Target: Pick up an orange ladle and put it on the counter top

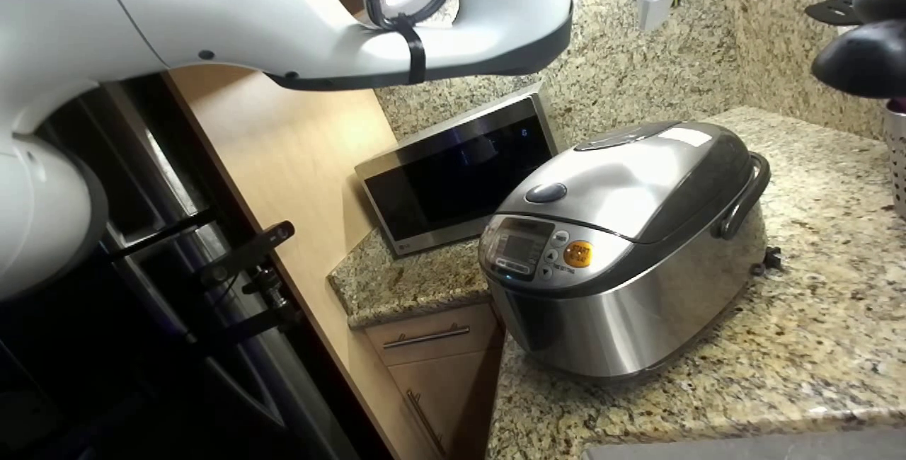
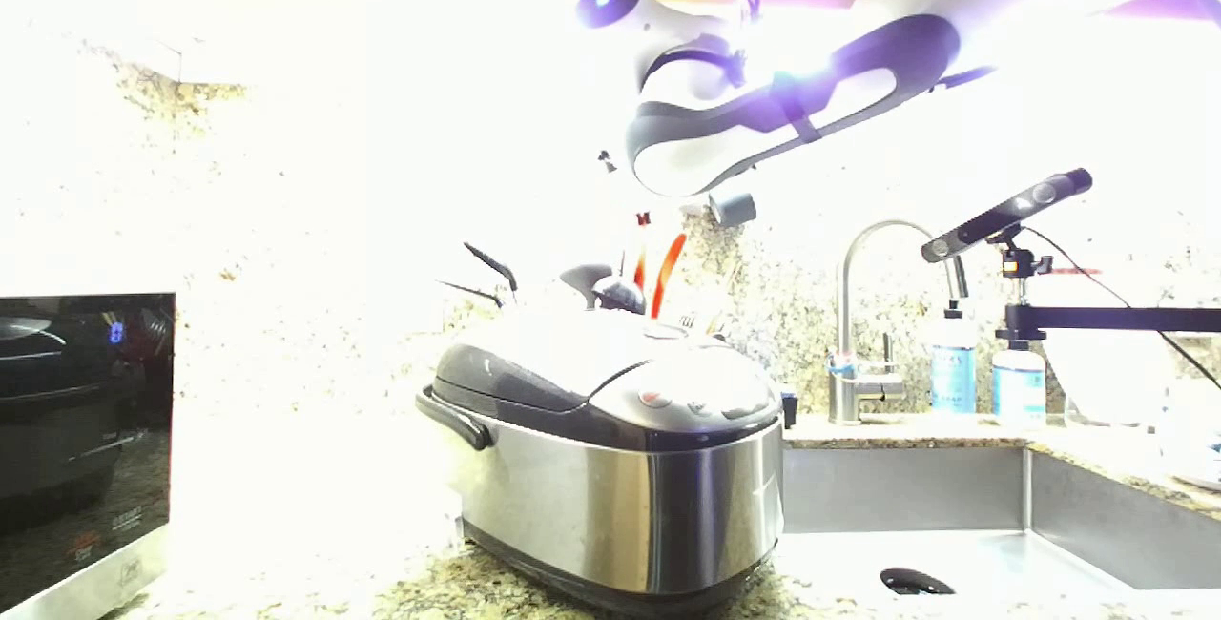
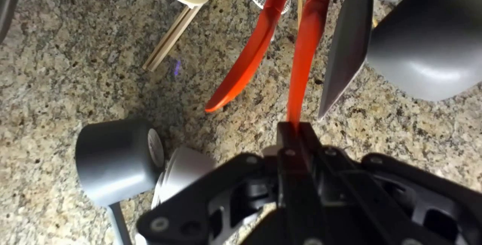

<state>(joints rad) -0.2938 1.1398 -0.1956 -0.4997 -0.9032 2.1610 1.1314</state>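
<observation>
Ladle (image 3: 301, 62) bright orange; hand (image 3: 296, 128) black; counter top (image 1: 835, 318) speckled tan, beige, black; rice cooker (image 1: 623, 255) silver, dark grey.

In the wrist view, a dark utensil (image 3: 344, 51) stands right of the hand (image 3: 296, 127); left, an orange utensil (image 3: 244, 74) and grey cup (image 3: 113, 162) leave a gap. In an exterior view, the surface (image 1: 839, 290) offers room right of the rice cooker (image 1: 623, 262).

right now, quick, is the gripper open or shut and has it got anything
Gripper: closed, its fingertips holding the orange ladle by one end.
</observation>
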